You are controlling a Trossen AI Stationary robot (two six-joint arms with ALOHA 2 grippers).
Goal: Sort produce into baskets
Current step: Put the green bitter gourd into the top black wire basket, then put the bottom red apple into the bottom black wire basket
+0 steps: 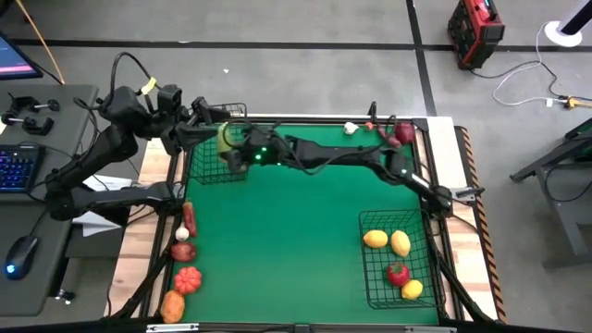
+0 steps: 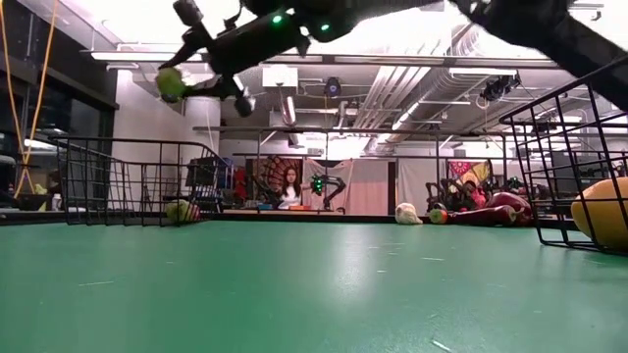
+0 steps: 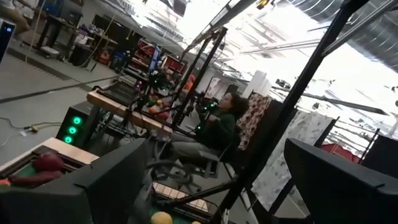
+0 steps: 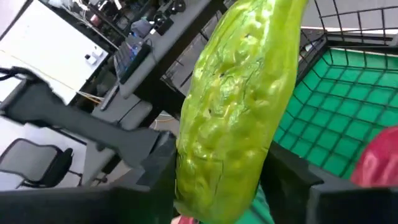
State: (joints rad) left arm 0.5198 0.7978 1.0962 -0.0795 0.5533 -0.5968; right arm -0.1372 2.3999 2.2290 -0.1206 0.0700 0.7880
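above the smaller basket (image 1: 220, 148) at the far left of the counter (image 1: 287, 240), the right claw (image 1: 228, 139) carries a bumpy green vegetable (image 4: 239, 106), most likely a toy pickle or cucumber, pinched near one end between the two dark fingers (image 4: 155, 162). the low view shows the same green piece (image 2: 171, 83) hanging well above the basket's rim. it looks light, stiff and moulded, with a knobbly skin that should give the pads some bite, though its rounded flanks could let it swivel in a loose pinch. a hold across the thick midsection seems the safest place; the tapered ends would slip more easily. being hard plastic by the look of it, it should take a short drop without harm.

the smaller basket already holds a reddish item (image 4: 379, 165) on its mesh floor, and the low view shows a pale green-and-red piece (image 2: 181, 210) inside it. the larger basket (image 1: 400, 257) at the near right holds three yellow pieces (image 1: 400, 243) and a red one (image 1: 398, 273). more produce lies loose: an orange piece (image 1: 173, 305), a red ribbed one (image 1: 188, 278) and others along the left edge, plus a white piece (image 1: 351, 129) and dark red ones (image 1: 403, 133) at the far edge.

the left claw (image 1: 185, 125) waits just beside the smaller basket, its fingers spread wide and empty.
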